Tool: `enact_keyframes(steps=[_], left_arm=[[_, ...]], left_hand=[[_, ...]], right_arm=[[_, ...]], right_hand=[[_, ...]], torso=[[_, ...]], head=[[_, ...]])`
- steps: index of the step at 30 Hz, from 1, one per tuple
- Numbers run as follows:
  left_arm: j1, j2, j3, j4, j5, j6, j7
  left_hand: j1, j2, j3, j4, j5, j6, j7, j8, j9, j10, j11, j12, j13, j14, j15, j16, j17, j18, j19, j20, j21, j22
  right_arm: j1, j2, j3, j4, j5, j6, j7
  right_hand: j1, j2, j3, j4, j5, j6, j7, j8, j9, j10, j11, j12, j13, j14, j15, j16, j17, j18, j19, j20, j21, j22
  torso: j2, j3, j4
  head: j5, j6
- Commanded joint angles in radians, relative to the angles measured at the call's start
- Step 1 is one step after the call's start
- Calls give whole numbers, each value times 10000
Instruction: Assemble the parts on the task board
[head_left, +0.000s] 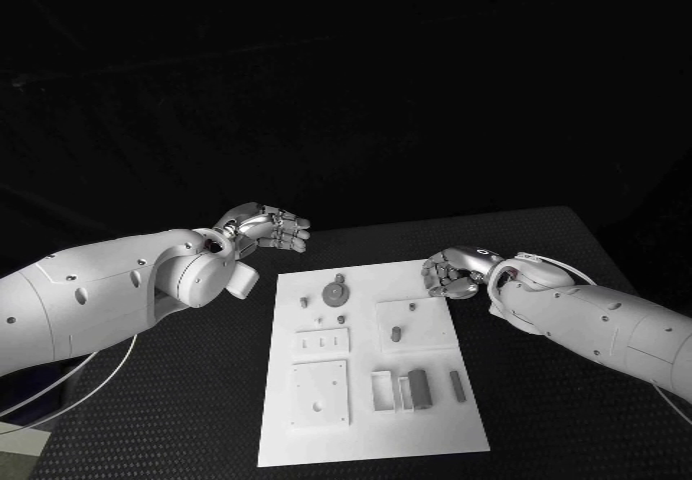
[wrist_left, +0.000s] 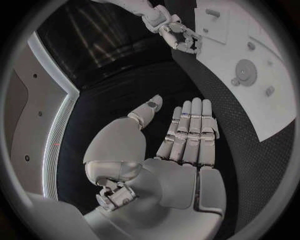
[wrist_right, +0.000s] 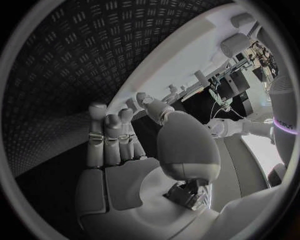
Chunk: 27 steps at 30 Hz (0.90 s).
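Both hands idle at the task board's far end; no part yet picked up.

Nearest me, the task board (head_left: 368, 430) lies mid-table, grey parts (head_left: 418, 388) resting on it. My left hand (head_left: 267, 228) hangs off the far left corner, fingers straight and together, holding nothing. My right hand (head_left: 453, 273) sits at the far right edge, fingers curled in, apparently on nothing. I judge the step wants those fingers spread first, then a slow descent square over one part.
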Motion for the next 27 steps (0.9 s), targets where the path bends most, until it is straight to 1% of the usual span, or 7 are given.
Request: enact_keyframes(steps=[1, 5, 8, 9, 12, 18, 27], left_arm=[[7, 6, 7, 27, -27, 121, 74], [8, 2, 7, 34, -27, 123, 73], [8, 11, 8, 42, -28, 137, 73], [8, 11, 8, 42, -28, 138, 71], [8, 17, 8, 27, -28, 132, 71], [9, 6, 8, 22, -28, 123, 70], [10, 5, 10, 38, -42, 126, 69]], left_hand=[[5, -88, 9, 60, -61, -77, 95, -57, 12, -41, 32, -37, 17, 35, 20, -36, 13, -101, -11, 51, -44, 10], [6, -88, 9, 60, -61, -77, 95, -57, 13, -42, 32, -37, 17, 35, 20, -37, 14, -101, -11, 51, -45, 10], [6, -87, 9, 61, -60, -77, 95, -57, 14, -42, 32, -37, 17, 35, 20, -38, 14, -101, -11, 51, -45, 11], [6, -85, 10, 61, -60, -76, 95, -57, 14, -42, 32, -37, 18, 35, 20, -38, 15, -101, -11, 51, -45, 11], [8, -83, 11, 61, -60, -74, 94, -55, 15, -41, 31, -36, 18, 36, 19, -39, 16, -101, -11, 51, -46, 11], [10, -85, 11, 61, -60, -72, 93, -54, 18, -41, 31, -36, 20, 36, 19, -41, 18, -101, -11, 51, -48, 12], [15, -87, 12, 58, -60, -71, 92, -54, 20, -42, 31, -36, 21, 37, 19, -45, 22, -100, -11, 50, -50, 14]], right_arm=[[-7, 23, 0, -10, 39, -81, 61], [-7, 44, 0, -28, 59, -159, 32], [-7, 45, 0, -26, 58, -167, 12], [-7, 50, 0, -21, 58, -164, -2], [-7, 76, 0, -39, 70, -33, -33], [-7, 122, 0, -87, 79, -55, -71], [-9, 157, 0, -104, 79, -158, -119]], right_hand=[[16, 122, -44, -3, 21, 340, 243, 67, 18, 49, -29, 54, -19, 54, -51, 69, 12, 585, 63, -23, 51, 208], [-13, 194, -45, 16, 22, 437, 237, 107, 38, 72, -35, 72, -38, 77, -58, 84, 19, 585, 82, -37, 66, 206], [-38, 220, -48, 31, 21, 518, 240, 144, 56, 77, -33, 77, -49, 82, -56, 86, 21, 585, 86, -42, 70, 205], [-54, 229, -53, 41, 22, 660, 218, 219, 92, 84, -50, 83, -56, 90, -65, 92, 24, 585, 90, -45, 75, 206], [-84, 244, -53, 59, 20, 787, 177, 279, 126, 103, -89, 96, -72, 104, -104, 102, 31, 585, 81, -47, 66, 198], [-152, 314, -42, 110, 21, 1090, 74, 417, 220, 114, -185, 102, -122, 110, -195, 95, 37, 585, 77, -56, 53, 191], [-171, 364, -38, 113, 21, 1239, 10, 484, 284, 129, -247, 112, -151, 123, -254, 91, 41, 585, 88, -67, 56, 192]], torso=[[2, 4, -3], [3, 9, -6], [-4, 9, -10], [-3, 8, -8], [-5, 10, -8], [-4, 15, -17], [-1, 14, -13]], head=[[7, -15], [13, -21], [51, -18], [59, -20], [55, -39], [70, -50], [57, -76]])
